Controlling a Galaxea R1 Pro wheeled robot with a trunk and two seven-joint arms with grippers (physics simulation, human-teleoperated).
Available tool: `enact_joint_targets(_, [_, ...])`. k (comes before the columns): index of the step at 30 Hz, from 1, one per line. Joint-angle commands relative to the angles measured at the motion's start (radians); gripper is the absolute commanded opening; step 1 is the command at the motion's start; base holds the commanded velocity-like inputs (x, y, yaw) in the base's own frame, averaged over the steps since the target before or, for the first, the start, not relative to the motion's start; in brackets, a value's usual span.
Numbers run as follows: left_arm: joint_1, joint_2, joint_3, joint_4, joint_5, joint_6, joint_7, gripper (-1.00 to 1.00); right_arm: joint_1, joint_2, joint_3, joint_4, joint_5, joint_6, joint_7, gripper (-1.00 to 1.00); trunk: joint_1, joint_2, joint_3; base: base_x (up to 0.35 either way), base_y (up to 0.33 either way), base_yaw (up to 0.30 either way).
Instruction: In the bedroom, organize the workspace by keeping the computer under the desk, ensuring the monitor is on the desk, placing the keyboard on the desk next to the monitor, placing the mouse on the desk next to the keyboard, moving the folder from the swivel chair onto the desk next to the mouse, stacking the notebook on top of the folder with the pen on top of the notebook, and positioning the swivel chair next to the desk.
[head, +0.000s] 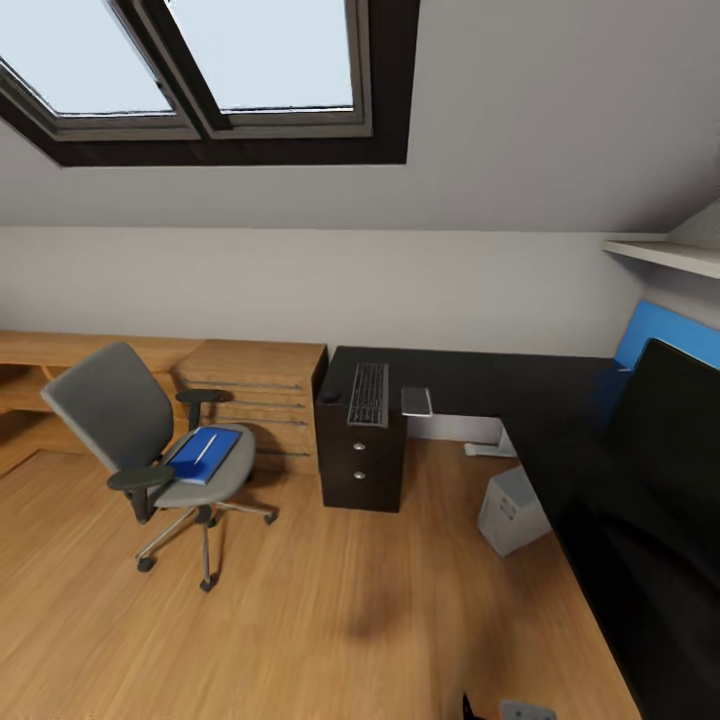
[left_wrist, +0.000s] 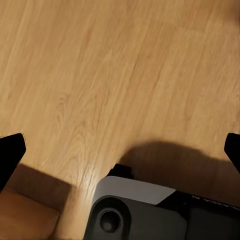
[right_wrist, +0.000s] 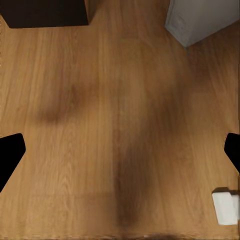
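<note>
From my head camera, one grey swivel chair (head: 150, 440) stands on the wood floor (head: 330, 610), well apart from the black L-shaped worktop (head: 480, 385). One blue folder (head: 203, 456) lies on its seat, with one thin pale item on top that may be the pen; too small to be sure. One keyboard (head: 368, 394) lies on the worktop above a dark drawer unit (head: 360, 465) with two drawers, and one small grey item (head: 416, 401) lies just beside the keyboard; I cannot tell what it is. One black monitor (head: 665, 420) stands at the worktop's right end, a blue panel (head: 668, 335) behind it. One grey computer (head: 512, 510) tower sits on the floor under the worktop. A low wooden cabinet (head: 255, 395) stands against the wall behind the chair, two skylight panes (head: 180, 55) above.

My left wrist camera looks down on bare floor planks, with part of my own grey and black base (left_wrist: 145, 212) below. Two dark fingers (left_wrist: 10, 155) show at the picture's edges, spread wide and holding nothing.

My right wrist camera looks at the floor too, with one corner of the drawer unit, one corner of the computer and one small white object (right_wrist: 226, 206). Its fingers (right_wrist: 10, 152) are likewise spread wide, empty.
</note>
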Motion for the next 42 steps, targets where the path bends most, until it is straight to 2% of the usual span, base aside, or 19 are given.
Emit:
enact_joint_targets(1, [-0.001, 0.001, -0.008, -0.001, 0.011, -0.007, 0.006, 1.0, -0.001, 0.0, -0.003, 0.002, -0.005, -0.005, 0.002, 1.0, -0.004, 0.006, 0.002, -0.342, 0.0, 0.0])
enact_joint_targets(26, [-0.001, 0.0, -0.008, -0.001, 0.011, -0.023, 0.006, 1.0, -0.001, 0.0, -0.003, 0.002, -0.005, -0.005, 0.004, 1.0, -0.1, 0.181, 0.08, -0.342, 0.0, -0.001])
enact_joint_targets(37, [-0.001, -0.003, -0.008, -0.001, 0.01, -0.027, 0.008, 1.0, -0.001, 0.0, -0.002, 0.002, -0.005, -0.005, 0.005, 1.0, -0.142, 0.258, 0.114, -0.34, -0.032, -0.108])
enact_joint_targets(42, [-0.001, -0.006, -0.012, -0.001, 0.007, -0.028, 0.01, 1.0, -0.001, 0.0, -0.002, 0.002, -0.005, -0.005, 0.005, 1.0, -0.142, 0.258, 0.114, -0.295, -0.214, -0.005])
